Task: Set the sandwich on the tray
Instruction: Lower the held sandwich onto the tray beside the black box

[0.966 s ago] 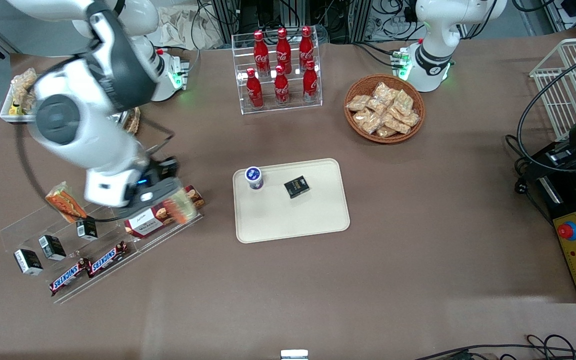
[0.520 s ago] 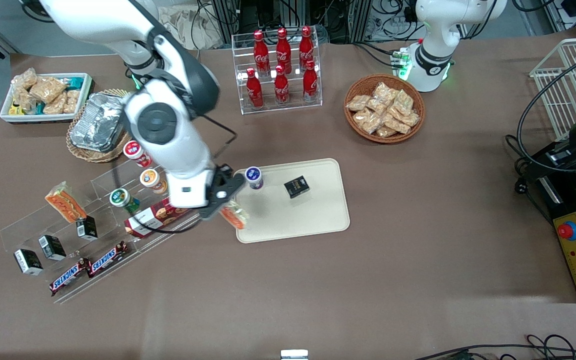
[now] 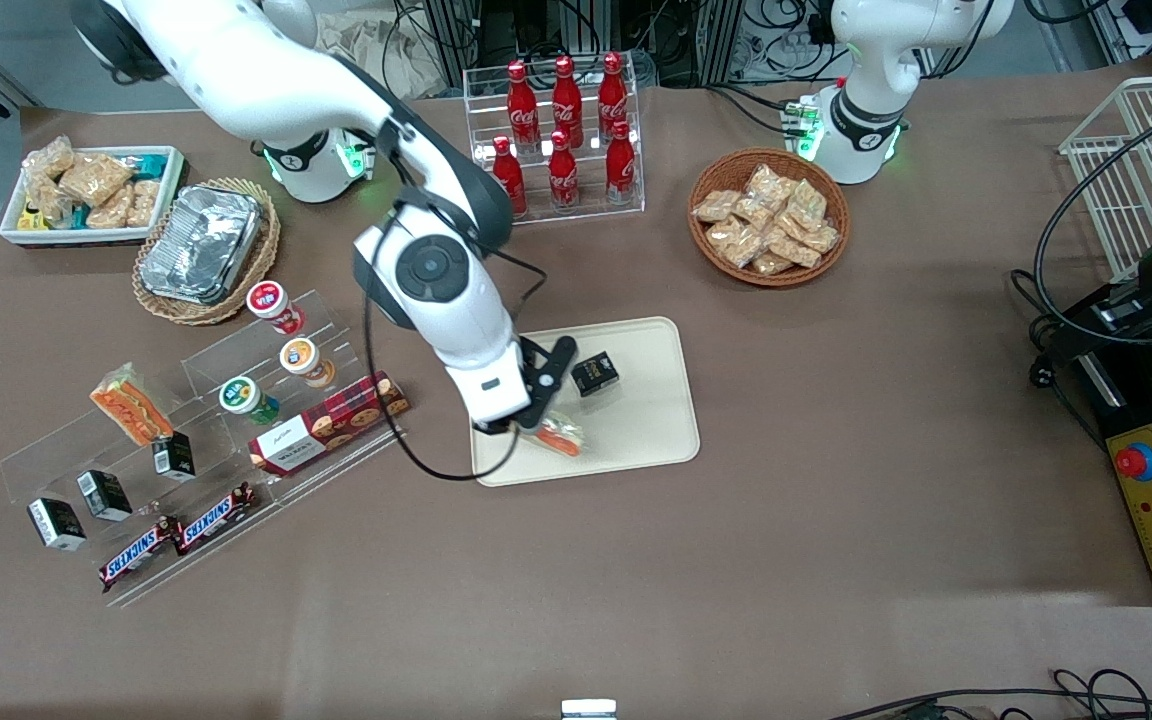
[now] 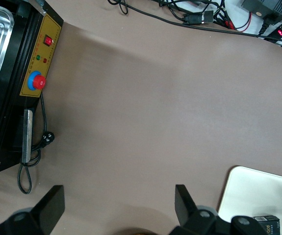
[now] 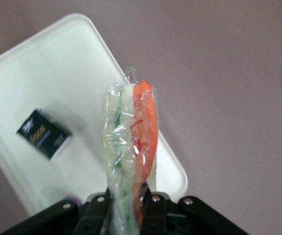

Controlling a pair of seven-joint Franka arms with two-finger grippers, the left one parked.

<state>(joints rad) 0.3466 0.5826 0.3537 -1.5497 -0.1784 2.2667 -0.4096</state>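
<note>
The right arm's wrist hides part of the tray (image 3: 636, 440) in the front view, covering the tray end toward the working arm's side, so what lies beneath it cannot be made out from there. The gripper (image 3: 539, 425) hangs over the tray's edge nearest the front camera, its fingers clamped narrowly on the sandwich (image 3: 558, 435); only an orange and pale sliver of the wedge shows below the black fingers. From the right wrist view the sandwich (image 5: 130, 156) is seen edge-on, pale bread, green and orange-red filling under crinkled clear wrap, its base pinched between the 2 finger pads (image 5: 153, 208) of the gripper (image 5: 126, 205). Whether the wedge touches the tray surface (image 5: 47, 83) cannot be told; it sits above the tray's rounded corner with brown table showing just beside it.

A small black box (image 3: 593, 373) lies on the tray, farther from the front camera than the sandwich and apart from it; the wrist view shows the box (image 5: 43, 134) tilted. Bare cream surface stretches between the box and the tray's near rim, toward the parked arm's end.

The left wrist view catches only 1 cut-off corner of the tray (image 4: 258, 196) and a slice of the black box (image 4: 267, 223) at the frame's edge
</note>
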